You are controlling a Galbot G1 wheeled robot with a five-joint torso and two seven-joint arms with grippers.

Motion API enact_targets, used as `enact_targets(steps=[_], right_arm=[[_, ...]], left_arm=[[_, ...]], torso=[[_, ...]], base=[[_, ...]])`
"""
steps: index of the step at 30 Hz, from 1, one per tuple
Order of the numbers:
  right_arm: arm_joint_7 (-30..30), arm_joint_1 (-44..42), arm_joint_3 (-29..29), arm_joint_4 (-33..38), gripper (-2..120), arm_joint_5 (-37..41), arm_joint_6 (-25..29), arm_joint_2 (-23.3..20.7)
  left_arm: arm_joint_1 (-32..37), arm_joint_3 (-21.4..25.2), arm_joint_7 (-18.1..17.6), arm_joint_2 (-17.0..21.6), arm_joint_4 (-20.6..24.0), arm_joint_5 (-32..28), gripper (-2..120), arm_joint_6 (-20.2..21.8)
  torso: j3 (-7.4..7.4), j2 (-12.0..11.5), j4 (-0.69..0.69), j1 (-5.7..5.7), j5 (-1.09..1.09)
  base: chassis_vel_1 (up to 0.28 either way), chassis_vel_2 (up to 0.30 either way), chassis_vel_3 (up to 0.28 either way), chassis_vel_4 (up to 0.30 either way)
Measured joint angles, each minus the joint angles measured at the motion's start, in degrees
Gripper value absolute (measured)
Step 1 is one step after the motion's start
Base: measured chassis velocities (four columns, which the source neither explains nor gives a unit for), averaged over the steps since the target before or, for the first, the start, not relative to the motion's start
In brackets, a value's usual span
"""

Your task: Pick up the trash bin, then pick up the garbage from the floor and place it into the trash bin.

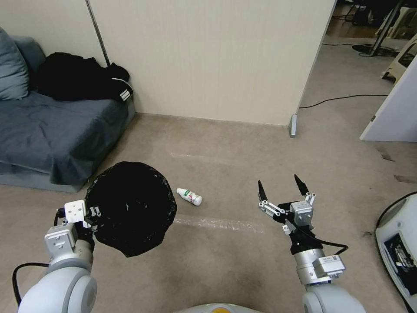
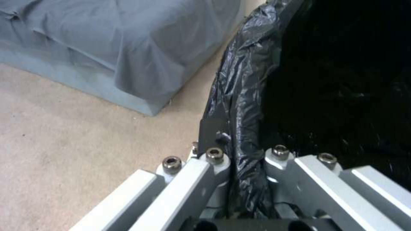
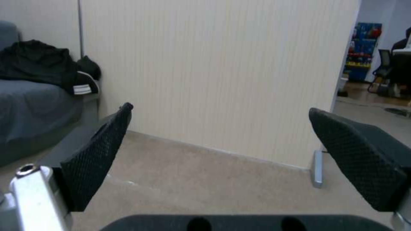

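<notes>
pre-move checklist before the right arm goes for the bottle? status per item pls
1. Left gripper clamped on black-bag-lined rim of round trash bin: ok.
2. Bin mouth open, facing up: ok.
3. Right gripper open, empty: ok.
4. Small white plastic bottle lying on beige carpet floor, unobstructed: ok.
5. Right gripper over bottle: not ok, it hangs off to the right.
6. Bin contents: cannot tell.

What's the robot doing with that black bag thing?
The robot is tidying up. Its left gripper is clamped on the rim of the round trash bin lined with a crinkled black plastic bag, holding it up above the beige-brown carpet floor. A small white plastic bottle with a green and red label lies on the carpet just beside the bin. The right gripper hangs open and empty in the air, off to the bottle's right.
</notes>
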State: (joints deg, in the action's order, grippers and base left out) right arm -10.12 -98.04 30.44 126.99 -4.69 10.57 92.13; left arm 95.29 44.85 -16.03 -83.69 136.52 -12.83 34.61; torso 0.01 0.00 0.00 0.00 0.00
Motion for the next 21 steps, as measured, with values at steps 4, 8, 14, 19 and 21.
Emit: enact_targets(steps=[4,8,14,19,21], right_arm=[[0.0,0.5,-0.01,-0.44,100,1.01,0.83,0.0],[0.0,0.81,-0.01,-0.47,100,1.24,1.07,0.0],[-0.16,0.93,-0.03,-0.61,100,1.19,1.38,0.0],[-0.22,0.9,-0.06,-0.62,100,1.13,1.55,0.0],[-0.22,0.86,-0.06,-0.62,100,1.12,1.61,0.0]], left_arm=[[-0.18,-0.02,-0.01,-0.13,-0.11,-0.05,2,0.0],[-0.33,-0.06,-0.01,-0.21,-0.12,-0.31,2,0.0],[-0.41,-0.08,-0.01,-0.23,-0.12,-0.81,2,0.0],[-0.39,-0.08,0.02,-0.23,-0.09,-1.03,2,0.0],[-0.39,-0.09,0.03,-0.25,-0.09,-1.04,2,0.01]], torso=[[0.0,0.0,0.0,0.0,0.0],[-0.01,0.0,0.0,0.0,0.0],[-0.01,0.0,0.0,0.0,0.0],[-0.01,0.0,0.0,0.0,0.0],[-0.01,0.0,0.0,0.0,0.0]], base=[[0.0,0.0,0.0,0.0],[0.0,0.0,0.0,0.0],[0.0,0.0,0.0,0.0],[0.0,0.0,0.0,0.0],[0.0,0.0,0.0,0.0]])
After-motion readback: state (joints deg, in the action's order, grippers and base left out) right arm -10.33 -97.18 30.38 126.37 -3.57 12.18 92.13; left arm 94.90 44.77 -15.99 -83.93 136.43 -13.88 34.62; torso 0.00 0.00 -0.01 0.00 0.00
